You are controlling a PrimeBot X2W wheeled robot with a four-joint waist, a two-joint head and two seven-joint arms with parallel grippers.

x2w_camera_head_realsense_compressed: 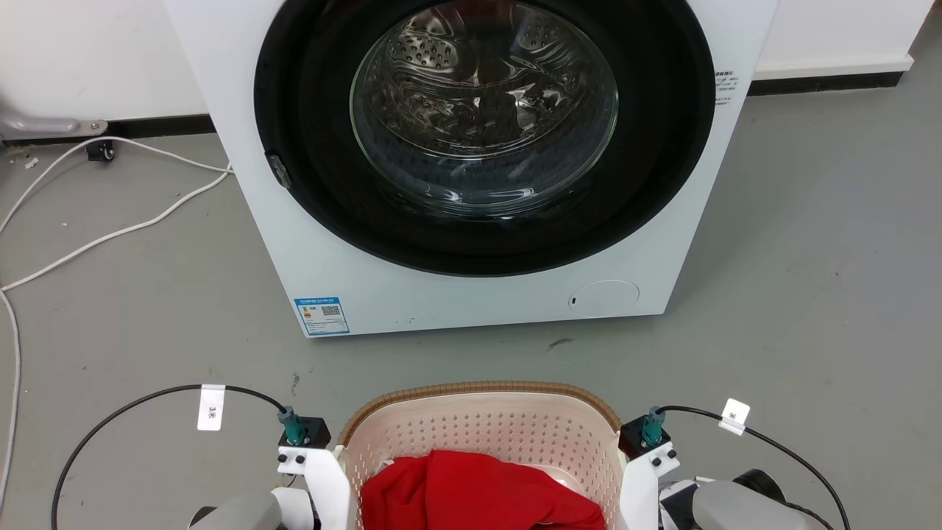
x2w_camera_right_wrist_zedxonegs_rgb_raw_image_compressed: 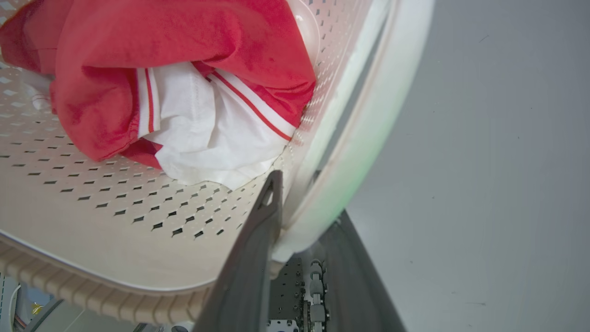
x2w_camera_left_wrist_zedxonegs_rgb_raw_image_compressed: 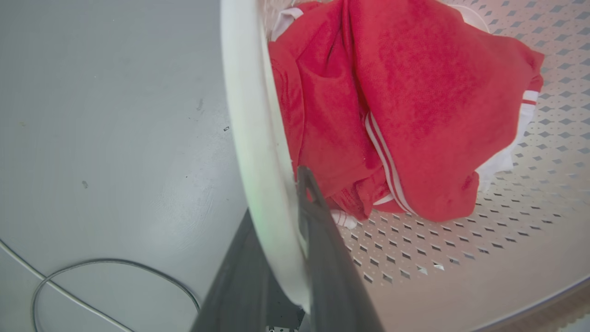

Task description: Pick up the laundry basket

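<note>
The laundry basket point(x2w_camera_head_realsense_compressed: 482, 430) is cream with perforated walls and a brown woven rim, low in the head view between my two wrists. It holds red and white clothes point(x2w_camera_head_realsense_compressed: 471, 489). In the left wrist view my left gripper point(x2w_camera_left_wrist_zedxonegs_rgb_raw_image_compressed: 276, 198) is shut on the basket's white handle point(x2w_camera_left_wrist_zedxonegs_rgb_raw_image_compressed: 249, 120), one dark finger outside and one inside. My right gripper point(x2w_camera_right_wrist_zedxonegs_rgb_raw_image_compressed: 306, 198) is clamped the same way on the opposite white handle point(x2w_camera_right_wrist_zedxonegs_rgb_raw_image_compressed: 368, 124) in the right wrist view. Whether the basket touches the floor, I cannot tell.
A large white washing machine point(x2w_camera_head_realsense_compressed: 471, 294) with a round dark glass door stands just beyond the basket. White cables point(x2w_camera_head_realsense_compressed: 110, 235) trail over the grey floor at the left. Black cables point(x2w_camera_head_realsense_compressed: 132, 412) loop from both wrists.
</note>
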